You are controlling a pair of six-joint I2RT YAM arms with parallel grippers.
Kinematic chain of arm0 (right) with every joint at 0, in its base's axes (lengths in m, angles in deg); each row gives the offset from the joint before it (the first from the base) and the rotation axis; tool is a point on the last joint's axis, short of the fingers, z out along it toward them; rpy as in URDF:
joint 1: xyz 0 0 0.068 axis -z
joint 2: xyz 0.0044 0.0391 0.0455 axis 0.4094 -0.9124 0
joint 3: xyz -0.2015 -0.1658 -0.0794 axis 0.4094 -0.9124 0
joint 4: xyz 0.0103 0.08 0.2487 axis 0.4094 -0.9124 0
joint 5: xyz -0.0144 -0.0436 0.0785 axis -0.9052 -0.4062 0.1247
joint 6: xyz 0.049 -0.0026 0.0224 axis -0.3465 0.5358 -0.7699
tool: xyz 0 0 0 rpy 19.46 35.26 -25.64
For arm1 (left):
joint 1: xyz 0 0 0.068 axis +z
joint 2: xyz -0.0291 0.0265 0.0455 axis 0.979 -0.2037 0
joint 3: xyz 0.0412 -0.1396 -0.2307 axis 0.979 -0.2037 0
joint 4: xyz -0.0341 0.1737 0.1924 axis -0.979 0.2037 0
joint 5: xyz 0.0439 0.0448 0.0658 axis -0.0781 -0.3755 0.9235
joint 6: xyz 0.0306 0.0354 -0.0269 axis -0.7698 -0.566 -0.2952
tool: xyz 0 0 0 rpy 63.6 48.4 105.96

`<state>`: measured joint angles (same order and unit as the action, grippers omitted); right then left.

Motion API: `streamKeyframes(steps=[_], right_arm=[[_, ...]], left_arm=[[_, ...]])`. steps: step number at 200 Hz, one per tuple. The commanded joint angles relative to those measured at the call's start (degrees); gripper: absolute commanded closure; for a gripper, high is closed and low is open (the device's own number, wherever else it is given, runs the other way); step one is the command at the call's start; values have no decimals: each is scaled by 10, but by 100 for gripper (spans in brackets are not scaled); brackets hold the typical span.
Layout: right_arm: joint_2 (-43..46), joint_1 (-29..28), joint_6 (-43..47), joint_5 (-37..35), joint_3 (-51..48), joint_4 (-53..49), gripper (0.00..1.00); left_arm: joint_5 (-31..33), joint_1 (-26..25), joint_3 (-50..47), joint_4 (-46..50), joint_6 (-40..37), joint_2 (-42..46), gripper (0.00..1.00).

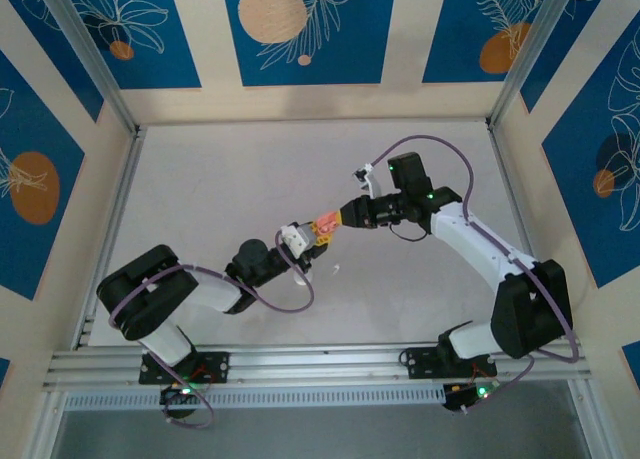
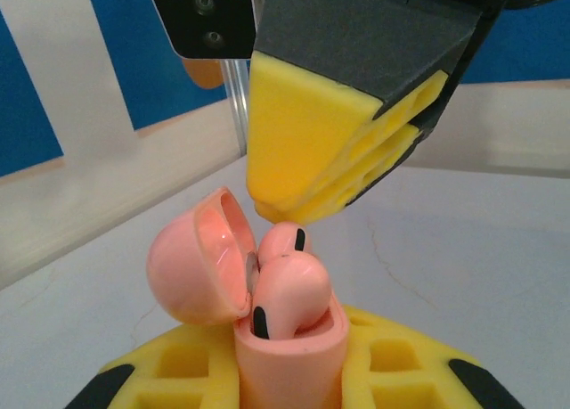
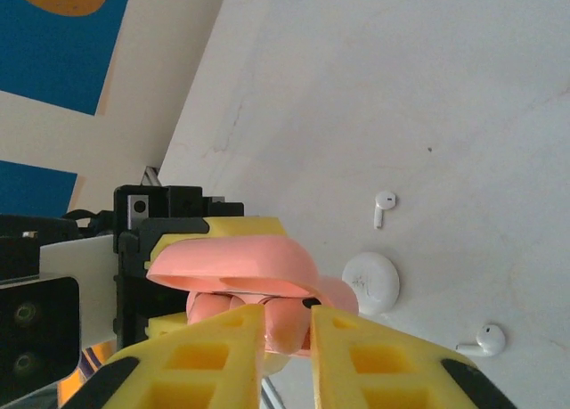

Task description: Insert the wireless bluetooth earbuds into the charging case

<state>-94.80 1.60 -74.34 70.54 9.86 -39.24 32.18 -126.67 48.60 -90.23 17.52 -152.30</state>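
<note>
Clamped in the left end effector (image 2: 292,384), the open pink case (image 2: 294,360) holds two pink buds (image 2: 294,289) standing proud, with the right end effector (image 2: 278,215) nearly closed on the upper one, its grip unclear, so pressing them home seems left to do, while two white buds (image 3: 385,206) (image 3: 484,339) lie loose on the worktop (image 3: 401,88).

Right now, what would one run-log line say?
left claw: holds open pink charging case | right claw: tips at pink earbud

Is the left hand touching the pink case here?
Touching. The left wrist view shows the pink case clamped upright between the left hand's yellow fingers, flush on both sides.
</note>
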Motion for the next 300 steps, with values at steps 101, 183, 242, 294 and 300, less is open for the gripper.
streamKeyframes(steps=[101, 183, 242, 294, 300], right_arm=[[173, 115, 442, 222, -47, -20, 35], [122, 93, 619, 226, -15, -122, 23], [65, 56, 619, 212, 1, -120, 24], [54, 35, 651, 217, 9, -165, 29], [58, 34, 654, 219, 10, -171, 29]], left_arm=[[-175, -5, 41, -9, 85, 48, 84], [-199, -5, 50, -16, 104, 44, 84], [-200, -6, 52, -19, 104, 42, 84], [-191, -5, 52, -25, 102, 35, 84], [-189, -6, 52, -26, 102, 34, 84]])
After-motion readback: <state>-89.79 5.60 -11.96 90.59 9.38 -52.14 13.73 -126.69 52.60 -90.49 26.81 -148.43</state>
